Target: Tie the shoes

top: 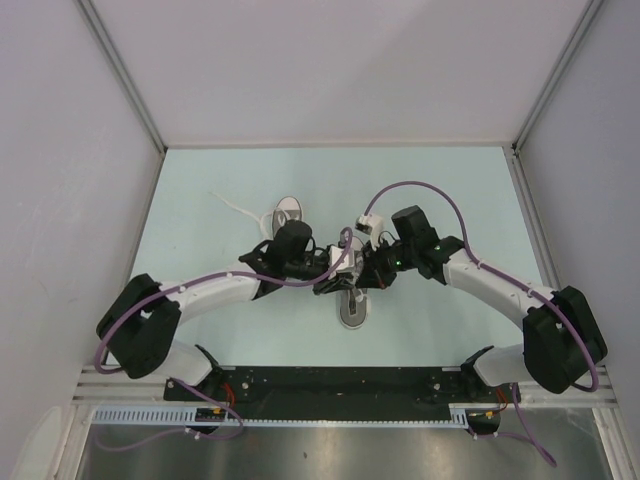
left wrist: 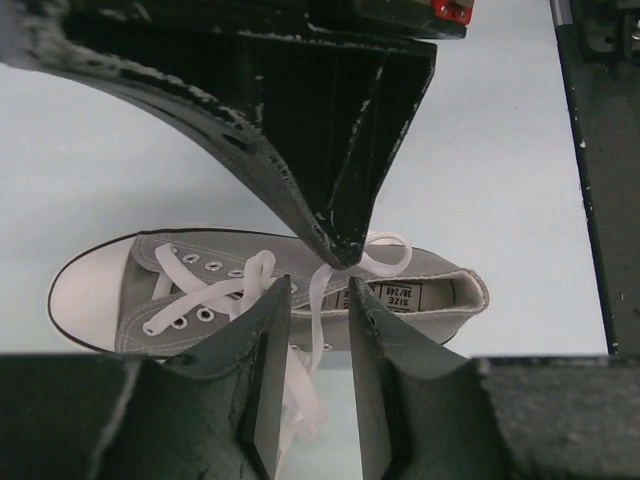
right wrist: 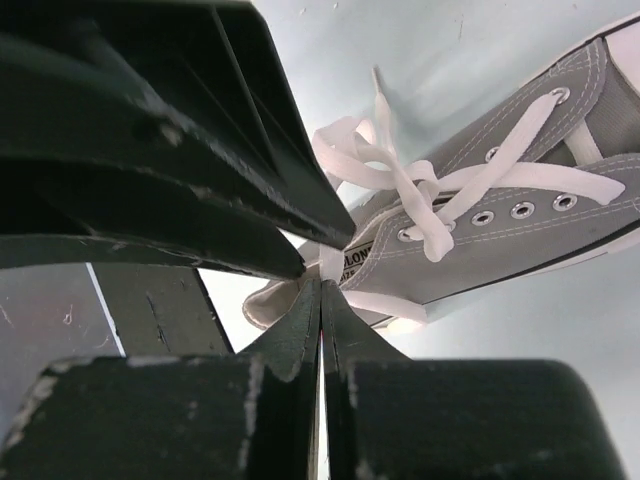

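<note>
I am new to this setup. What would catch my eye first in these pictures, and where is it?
Two grippers meet over a grey shoe with a white toe, in the middle of the table. The right gripper is shut on a white lace by the shoe's opening, while the left gripper is open around another strand. A second shoe lies farther back on the left.
</note>
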Robot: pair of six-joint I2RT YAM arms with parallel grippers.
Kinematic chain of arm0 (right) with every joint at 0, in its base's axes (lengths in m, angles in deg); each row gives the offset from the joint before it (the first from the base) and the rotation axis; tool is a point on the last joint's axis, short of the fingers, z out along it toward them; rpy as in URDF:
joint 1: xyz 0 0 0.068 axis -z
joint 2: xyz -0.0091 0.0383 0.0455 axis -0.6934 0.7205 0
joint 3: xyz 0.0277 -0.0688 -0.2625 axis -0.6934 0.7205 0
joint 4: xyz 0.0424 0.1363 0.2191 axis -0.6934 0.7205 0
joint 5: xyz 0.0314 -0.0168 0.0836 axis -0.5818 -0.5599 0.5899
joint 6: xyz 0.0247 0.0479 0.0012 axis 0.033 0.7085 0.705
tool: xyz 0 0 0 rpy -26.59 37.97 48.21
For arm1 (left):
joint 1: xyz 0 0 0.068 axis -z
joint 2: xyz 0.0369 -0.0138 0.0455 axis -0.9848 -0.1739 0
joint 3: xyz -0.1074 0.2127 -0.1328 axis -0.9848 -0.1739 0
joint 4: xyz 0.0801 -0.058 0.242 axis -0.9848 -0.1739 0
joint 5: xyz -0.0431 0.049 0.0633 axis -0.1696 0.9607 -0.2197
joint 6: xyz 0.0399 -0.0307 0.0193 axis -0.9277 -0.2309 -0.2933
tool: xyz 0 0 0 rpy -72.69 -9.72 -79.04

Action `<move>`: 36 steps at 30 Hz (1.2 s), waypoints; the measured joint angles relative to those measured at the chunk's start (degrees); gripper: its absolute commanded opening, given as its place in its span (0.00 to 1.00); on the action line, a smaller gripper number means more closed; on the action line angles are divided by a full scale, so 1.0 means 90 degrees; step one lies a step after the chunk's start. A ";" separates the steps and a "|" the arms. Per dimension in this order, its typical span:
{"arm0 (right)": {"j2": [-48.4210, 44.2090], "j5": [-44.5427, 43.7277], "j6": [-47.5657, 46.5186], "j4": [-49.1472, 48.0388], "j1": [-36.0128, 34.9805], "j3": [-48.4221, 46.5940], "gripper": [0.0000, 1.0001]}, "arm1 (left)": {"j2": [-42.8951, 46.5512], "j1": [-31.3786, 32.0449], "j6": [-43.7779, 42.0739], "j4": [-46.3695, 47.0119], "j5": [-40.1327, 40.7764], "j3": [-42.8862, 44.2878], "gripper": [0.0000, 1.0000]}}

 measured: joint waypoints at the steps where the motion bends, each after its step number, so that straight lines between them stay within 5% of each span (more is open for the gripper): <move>1: 0.0000 0.0007 0.0005 -0.0015 0.0000 0.0000 0.00 | -0.0027 0.0027 -0.0019 0.0000 0.0007 0.0000 0.30; 8: 0.0000 0.0073 0.0102 -0.0109 0.0002 0.0000 0.05 | -0.0102 0.0085 -0.0075 0.0005 0.0134 0.0000 0.00; 9: 0.0000 0.0087 0.0119 -0.0121 0.0007 0.0000 0.21 | -0.0109 0.0085 -0.0078 0.0005 0.0143 0.0000 0.00; 10: 0.0000 0.0104 0.0136 -0.0126 0.0024 0.0000 0.25 | -0.0114 0.0085 -0.0068 0.0005 0.0151 0.0000 0.00; 15: -0.0002 0.0282 0.0172 0.0002 0.0257 0.0000 0.30 | -0.0114 0.0073 0.0075 0.0051 0.0185 0.0000 0.00; 25: -0.0087 0.0498 0.0245 0.0102 0.0529 0.0231 0.25 | -0.0119 -0.0034 0.0566 0.0340 0.0202 0.0000 0.00; 30: -0.0063 0.0597 0.0357 0.0015 0.0525 0.0296 0.00 | -0.0160 -0.0075 0.0712 0.0352 0.0199 0.0000 0.00; 36: -0.0044 0.0665 0.0687 -0.0364 0.0527 0.0367 0.00 | -0.0182 -0.0092 0.0775 0.0376 0.0129 0.0000 0.00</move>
